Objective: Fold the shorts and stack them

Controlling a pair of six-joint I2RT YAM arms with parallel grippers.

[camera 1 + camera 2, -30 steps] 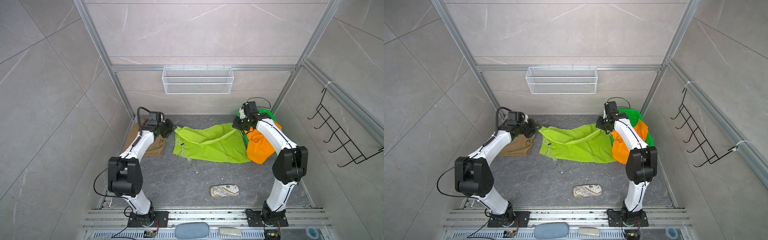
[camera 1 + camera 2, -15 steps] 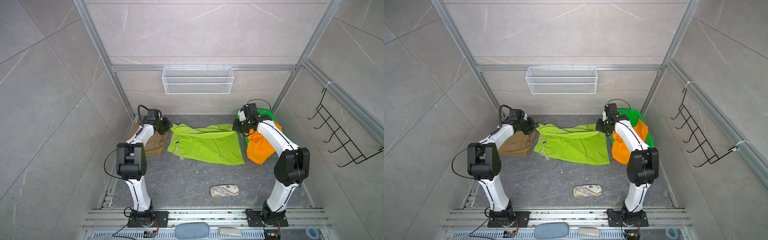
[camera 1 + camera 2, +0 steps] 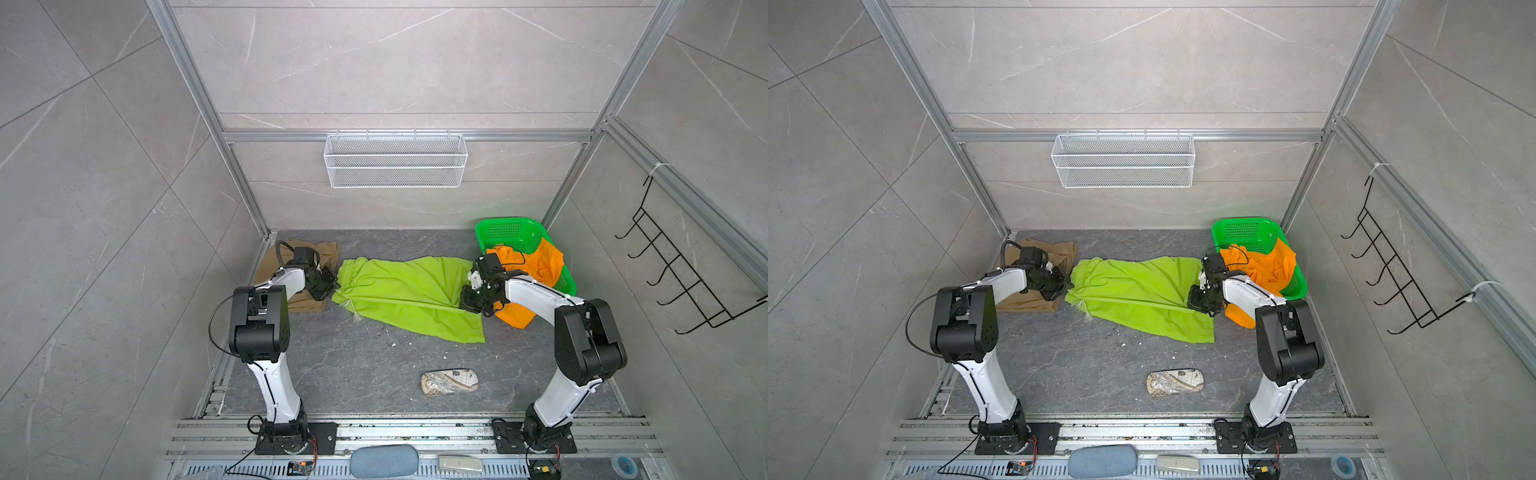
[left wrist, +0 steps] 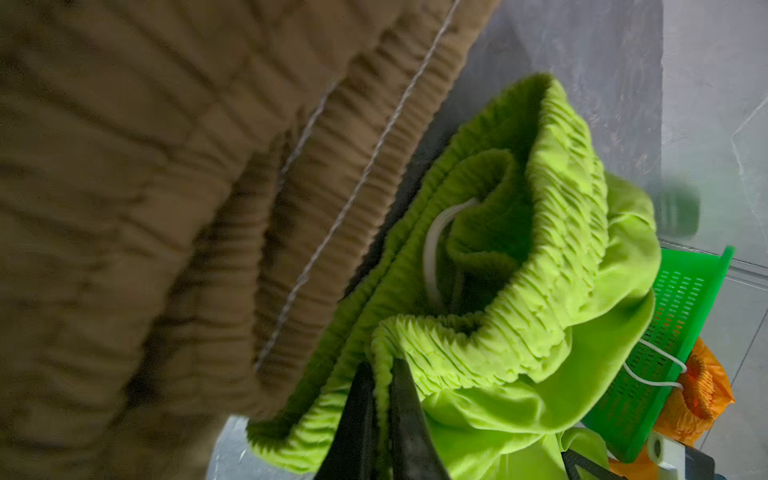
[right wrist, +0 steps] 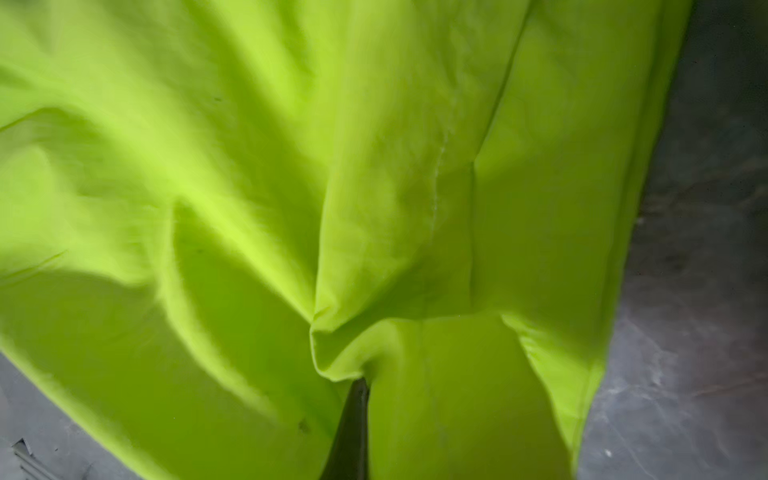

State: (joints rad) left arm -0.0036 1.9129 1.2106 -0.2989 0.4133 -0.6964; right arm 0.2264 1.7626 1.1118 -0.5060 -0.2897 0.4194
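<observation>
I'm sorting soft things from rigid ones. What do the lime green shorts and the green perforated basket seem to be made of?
The lime green cloth shorts: thin woven fabric, matte, fibre unclear; it creases softly and the waist is gathered elastic. The green perforated basket: probably moulded plastic, slightly glossy, with regular slots and a stiff rim.

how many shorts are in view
3: tan shorts at far left, lime green shorts in the middle, orange shorts draped over the green basket rim; others could hide inside.
</observation>
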